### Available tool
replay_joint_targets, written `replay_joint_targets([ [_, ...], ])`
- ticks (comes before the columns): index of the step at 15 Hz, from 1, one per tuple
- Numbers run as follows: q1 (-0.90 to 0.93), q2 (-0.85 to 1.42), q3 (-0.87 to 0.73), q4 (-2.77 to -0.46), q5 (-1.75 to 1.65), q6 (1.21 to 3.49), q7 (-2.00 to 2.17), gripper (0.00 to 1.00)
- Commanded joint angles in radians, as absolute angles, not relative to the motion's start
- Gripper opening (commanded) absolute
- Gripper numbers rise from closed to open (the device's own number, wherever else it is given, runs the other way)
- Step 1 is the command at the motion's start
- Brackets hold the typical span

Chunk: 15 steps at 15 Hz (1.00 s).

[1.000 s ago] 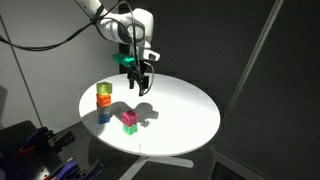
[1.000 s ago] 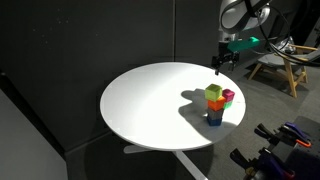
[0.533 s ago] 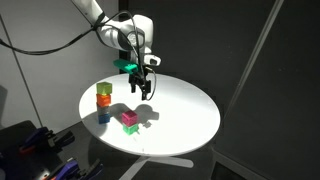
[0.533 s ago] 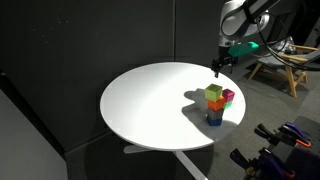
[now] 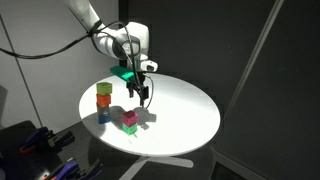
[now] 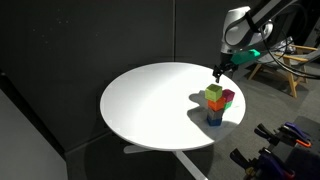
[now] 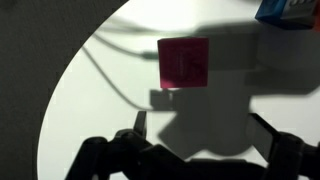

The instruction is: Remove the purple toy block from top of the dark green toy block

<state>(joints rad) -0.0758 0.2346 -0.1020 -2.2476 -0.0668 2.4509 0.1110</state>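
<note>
The purple toy block (image 5: 130,117) is a magenta cube that sits on top of the dark green toy block (image 5: 131,128) on the round white table (image 5: 185,120). In the other exterior view the purple block (image 6: 228,97) shows behind a taller stack, and the green block under it still shows beside the stack. In the wrist view the purple block (image 7: 184,63) is seen from above, and it hides the green block. My gripper (image 5: 143,96) hangs open and empty above and just behind the blocks, and also shows in the other exterior view (image 6: 217,72). In the wrist view its fingers (image 7: 139,124) stand wide apart below the block.
A stack of a yellow-green, an orange and a blue block (image 5: 104,101) stands near the table's edge, next to the task blocks, and shows in the other exterior view (image 6: 214,105). Its blue block shows at the wrist view's top corner (image 7: 290,10). Dark curtains surround the table.
My gripper has moved down and toward the purple block on the green one. It stays open. The blocks have not moved.
</note>
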Motion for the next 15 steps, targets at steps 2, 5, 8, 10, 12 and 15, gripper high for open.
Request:
replay_joint_targets([
  [2,-0.077,0.223,-0.108,-2.286,-0.075,2.483,0.102,1.00],
  [5,-0.076,0.228,-0.111,-2.290,-0.075,2.484,0.112,1.00],
  [8,-0.074,0.237,-0.119,-2.286,-0.080,2.484,0.136,1.00],
  [10,-0.073,0.243,-0.126,-2.285,-0.084,2.485,0.148,1.00],
  [12,-0.073,0.247,-0.131,-2.288,-0.088,2.485,0.149,1.00],
  [15,-0.072,0.254,-0.137,-2.288,-0.090,2.484,0.147,1.00],
])
